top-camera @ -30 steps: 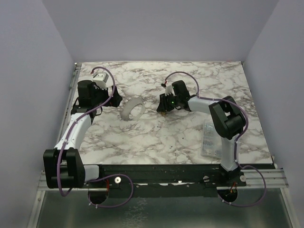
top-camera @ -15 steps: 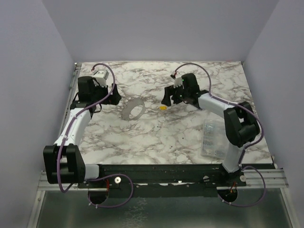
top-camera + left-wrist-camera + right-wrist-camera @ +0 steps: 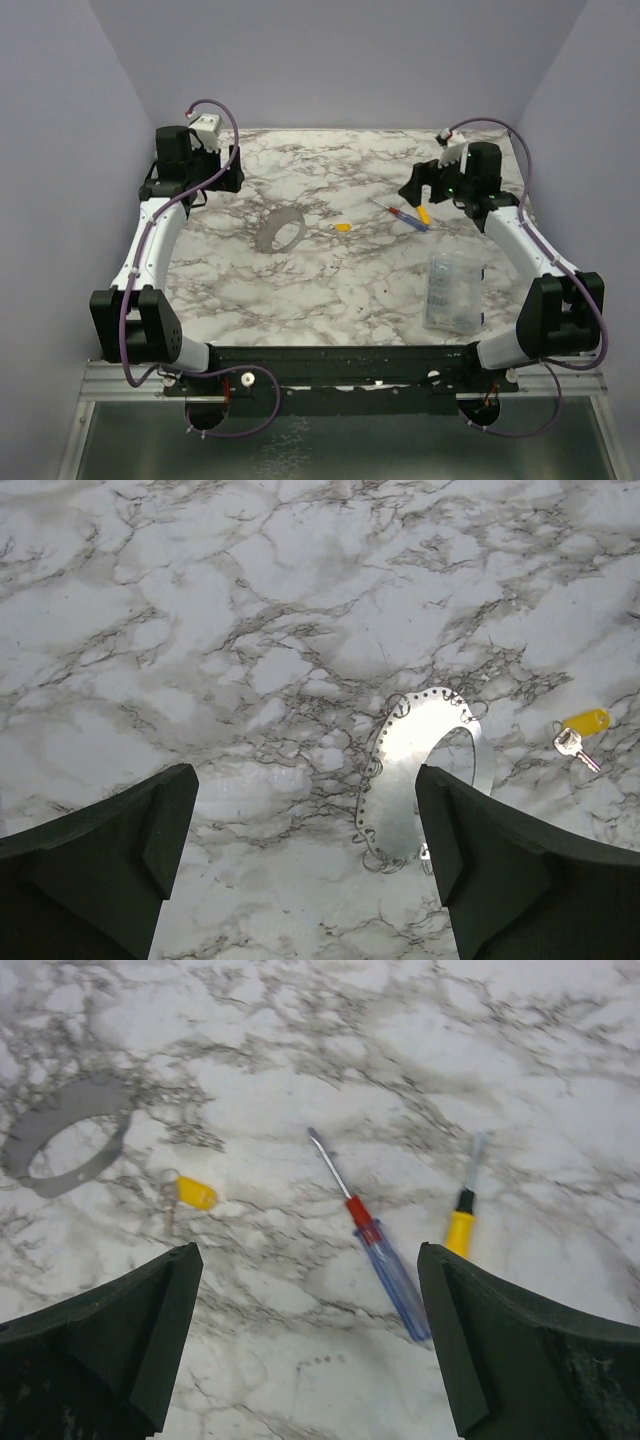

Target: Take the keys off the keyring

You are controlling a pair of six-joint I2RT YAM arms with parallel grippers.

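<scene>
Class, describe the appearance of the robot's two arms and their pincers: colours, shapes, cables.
The left arm and right arm have white links between bulky black joints, with purple cables looping alongside. The left pincer and right pincer have broad black wedge-shaped fingers.

A white marble table (image 3: 330, 290) with grey veins sits between plain pale lilac walls (image 3: 330, 60). On its right half lie two screwdrivers. One has a red and clear blue handle (image 3: 375, 1245), with its thin metal shaft pointing up and to the left in the right wrist view. The other, with a yellow handle (image 3: 459, 1232), lies just beside it, not touching, its shaft blurred. A clear plastic box (image 3: 450, 292) rests flat near the table's right edge, just in front of both; its contents are too small to tell.
</scene>
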